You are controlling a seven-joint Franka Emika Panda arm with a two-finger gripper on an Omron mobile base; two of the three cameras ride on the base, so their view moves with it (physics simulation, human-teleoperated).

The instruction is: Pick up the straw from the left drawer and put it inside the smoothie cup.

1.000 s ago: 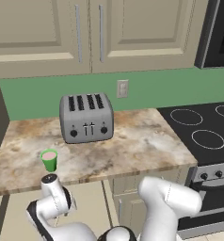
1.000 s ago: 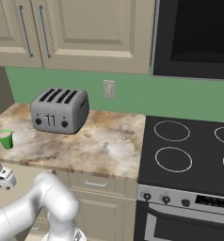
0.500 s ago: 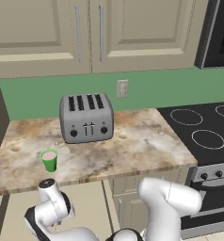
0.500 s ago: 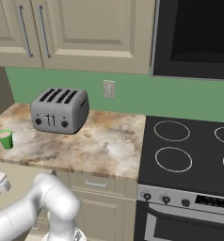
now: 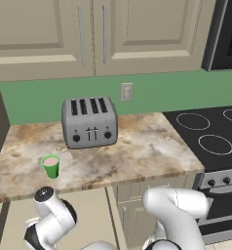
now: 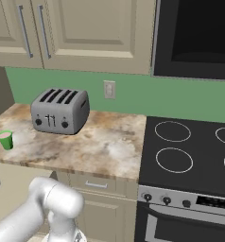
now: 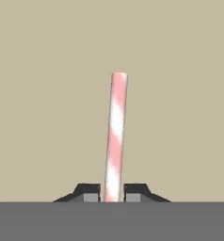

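Observation:
In the hand view the straw [image 7: 116,136], a thin pink-and-white striped stick, lies on the beige floor of the left drawer [image 7: 43,94] and runs away from the hand. My gripper [image 7: 112,193] is shut on the straw's near end, with a dark fingertip pressed against each side. The smoothie cup [image 5: 51,166], small and green with pink at the top, stands near the counter's front left edge, also seen as the cup [image 6: 5,140] in the right base view. My arm reaches down below the counter edge, under the cup.
A grey four-slot toaster [image 5: 88,122] stands on the marbled counter [image 5: 137,151] behind and to the right of the cup. A black stovetop [image 6: 190,151] adjoins the counter on the right. Cream wall cabinets hang above.
The wrist below the counter edge has shifted slightly left and down. The cup and toaster have not moved.

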